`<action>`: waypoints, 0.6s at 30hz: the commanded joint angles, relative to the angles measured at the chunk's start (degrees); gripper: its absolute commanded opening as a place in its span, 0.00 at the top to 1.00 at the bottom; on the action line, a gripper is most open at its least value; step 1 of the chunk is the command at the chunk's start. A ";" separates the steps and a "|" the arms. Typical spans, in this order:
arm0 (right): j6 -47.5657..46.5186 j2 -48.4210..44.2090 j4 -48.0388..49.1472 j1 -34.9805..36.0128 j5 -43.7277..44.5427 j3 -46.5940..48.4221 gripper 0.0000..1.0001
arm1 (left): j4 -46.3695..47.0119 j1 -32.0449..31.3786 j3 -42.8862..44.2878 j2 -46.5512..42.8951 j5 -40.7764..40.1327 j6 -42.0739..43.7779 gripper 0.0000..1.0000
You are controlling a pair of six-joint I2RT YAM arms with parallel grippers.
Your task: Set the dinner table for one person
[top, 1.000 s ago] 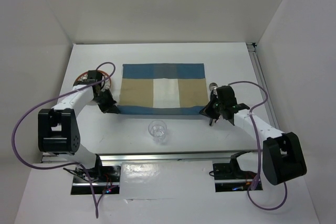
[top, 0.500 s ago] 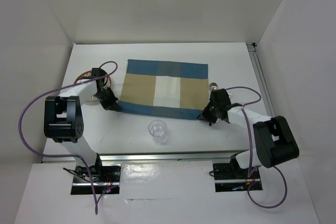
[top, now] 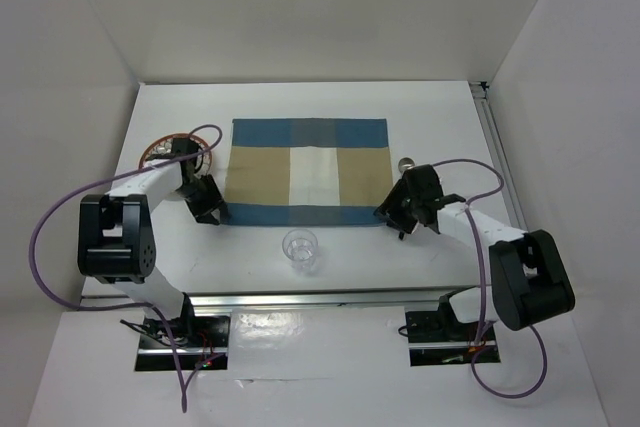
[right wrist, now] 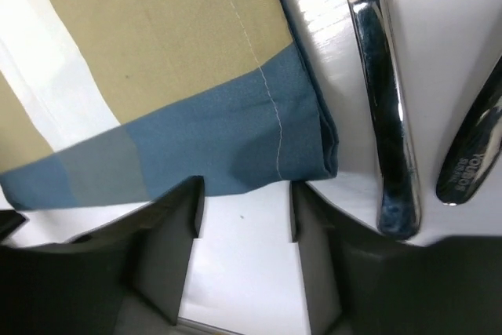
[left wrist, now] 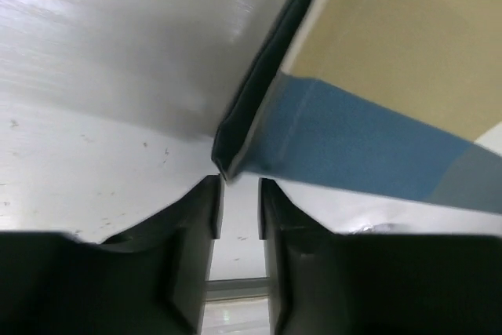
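Observation:
The blue-and-tan striped placemat [top: 308, 172] lies flat and square on the white dinner table [top: 440, 117]. My left gripper [top: 208, 209] sits at the mat's front-left corner. In the left wrist view that gripper [left wrist: 238, 194] is open, and the folded mat corner [left wrist: 235, 143] lies just past the tips, not pinched. My right gripper [top: 392, 212] is at the front-right corner. Seen from the right wrist, it [right wrist: 245, 194] is open with only bare table between the fingers, the mat's corner [right wrist: 259, 139] just ahead.
A clear glass [top: 300, 248] stands in front of the mat, between the arms. A plate [top: 160, 150] sits at the left behind the left arm. Shiny cutlery [right wrist: 384, 100] lies right of the mat, with a second piece [right wrist: 471, 147] beside it.
Half a second ago the mat was skewed and shifted right; it now lies straight. Both grippers have opened and let go of the front corners.

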 commanded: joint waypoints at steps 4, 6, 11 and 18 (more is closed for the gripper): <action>-2.31 -4.80 -8.30 0.27 4.23 5.00 0.21 | -6.16 0.18 4.75 -4.18 -4.10 2.76 0.26; -2.83 -8.23 -11.02 0.27 6.43 5.53 0.14 | -7.57 0.18 7.82 -4.19 -4.11 2.77 0.20; -4.33 -13.51 -13.50 0.27 9.96 9.91 0.13 | -10.47 0.18 14.49 -6.12 -6.04 2.77 0.19; -8.98 -10.19 -14.72 2.55 7.41 19.49 0.19 | -12.23 8.14 22.93 -0.34 -7.73 0.93 0.79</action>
